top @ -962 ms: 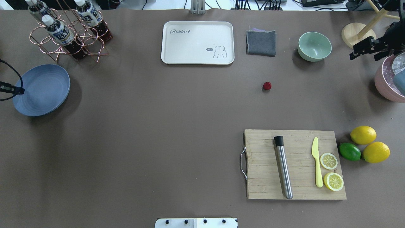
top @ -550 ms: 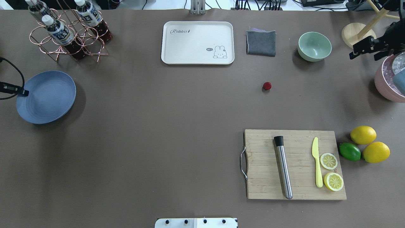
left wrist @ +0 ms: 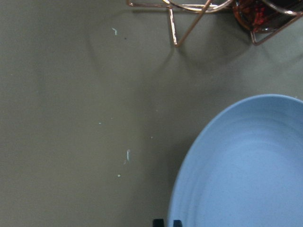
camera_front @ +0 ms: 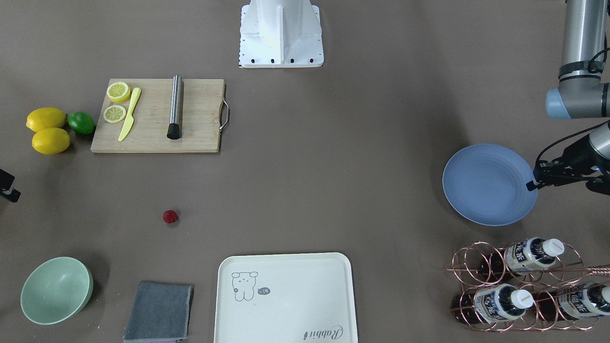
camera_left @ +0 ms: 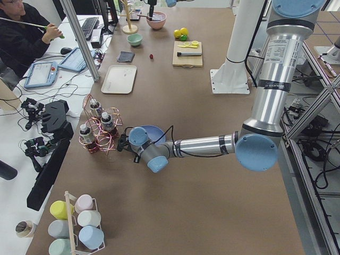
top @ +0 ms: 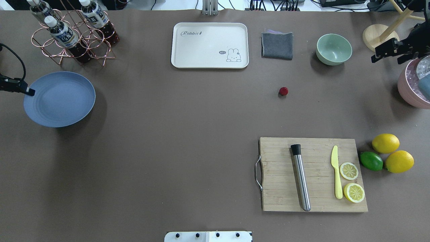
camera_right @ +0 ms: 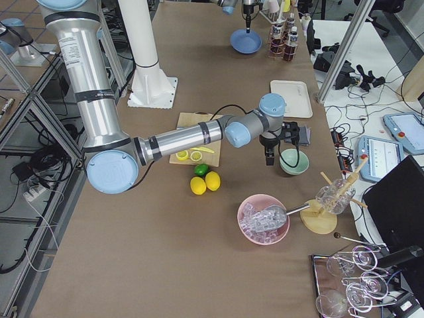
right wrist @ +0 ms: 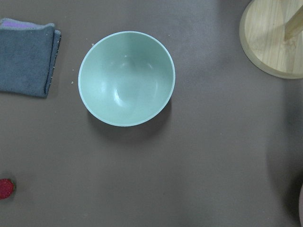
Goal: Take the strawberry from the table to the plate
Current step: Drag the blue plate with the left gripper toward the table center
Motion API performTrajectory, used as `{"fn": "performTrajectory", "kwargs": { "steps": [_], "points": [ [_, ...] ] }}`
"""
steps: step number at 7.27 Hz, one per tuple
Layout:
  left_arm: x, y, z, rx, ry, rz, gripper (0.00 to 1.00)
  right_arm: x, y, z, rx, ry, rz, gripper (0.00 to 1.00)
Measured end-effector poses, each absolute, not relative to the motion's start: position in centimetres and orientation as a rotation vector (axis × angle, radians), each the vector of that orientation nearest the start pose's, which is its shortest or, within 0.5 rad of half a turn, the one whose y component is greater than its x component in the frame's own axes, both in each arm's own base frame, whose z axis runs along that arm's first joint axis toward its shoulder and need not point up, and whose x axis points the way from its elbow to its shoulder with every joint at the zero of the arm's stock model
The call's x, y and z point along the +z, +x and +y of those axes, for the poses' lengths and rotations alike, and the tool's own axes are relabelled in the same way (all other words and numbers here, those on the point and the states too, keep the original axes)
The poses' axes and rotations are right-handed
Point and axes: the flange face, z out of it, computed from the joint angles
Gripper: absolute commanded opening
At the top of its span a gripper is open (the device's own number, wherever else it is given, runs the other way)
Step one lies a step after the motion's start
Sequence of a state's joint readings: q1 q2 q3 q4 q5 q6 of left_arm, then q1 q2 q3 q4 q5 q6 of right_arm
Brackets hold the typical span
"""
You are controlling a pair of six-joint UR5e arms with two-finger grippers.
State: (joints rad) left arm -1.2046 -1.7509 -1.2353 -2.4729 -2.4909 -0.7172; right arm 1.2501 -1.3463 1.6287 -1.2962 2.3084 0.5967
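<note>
The strawberry (top: 283, 90) lies alone on the brown table (top: 188, 134), right of centre, and also shows at the lower left edge of the right wrist view (right wrist: 5, 188). The blue plate (top: 59, 99) is at the far left, casting a wide shadow to its right. My left gripper (top: 29, 92) is shut on the plate's left rim; its fingertips (left wrist: 158, 222) show at the plate (left wrist: 246, 165) edge. My right gripper (top: 385, 62) hovers open and empty at the far right, near the mint bowl (right wrist: 126, 78), well away from the strawberry.
A copper rack of bottles (top: 72, 33) stands just behind the plate. A cream tray (top: 210, 45) and a grey cloth (top: 277, 45) sit at the back. A cutting board (top: 312, 174), lemons with a lime (top: 386, 154), a pink bowl (top: 411, 89) and a wooden stand (top: 379, 35) fill the right side.
The plate has moved to the right, toward the table's middle, with my left gripper on its rim. The strawberry and the right arm have stayed put.
</note>
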Motion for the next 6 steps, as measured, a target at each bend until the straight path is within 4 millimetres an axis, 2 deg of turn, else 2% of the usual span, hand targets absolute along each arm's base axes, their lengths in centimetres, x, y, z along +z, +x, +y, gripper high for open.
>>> {"fn": "performTrajectory", "kwargs": {
  "steps": [2, 4, 5, 6],
  "points": [
    [57.9, 15.0, -55.9, -0.049, 0.044, 1.196, 0.00, 47.7, -12.4, -58.5, 0.052, 0.160, -0.879, 1.00],
    [54.0, 16.2, -55.4, -0.159, -0.019, 1.243, 0.00, 47.6, -12.3, -58.4, 0.051, 0.162, -0.880, 1.00],
    [52.0, 18.7, -54.5, -0.209, -0.031, 1.260, 0.00, 47.5, -12.3, -58.3, 0.051, 0.168, -0.878, 1.00],
    [49.5, 22.9, -52.9, -0.267, -0.035, 1.288, 0.00, 47.2, -12.2, -58.2, 0.050, 0.177, -0.875, 1.00]
  ]
}}
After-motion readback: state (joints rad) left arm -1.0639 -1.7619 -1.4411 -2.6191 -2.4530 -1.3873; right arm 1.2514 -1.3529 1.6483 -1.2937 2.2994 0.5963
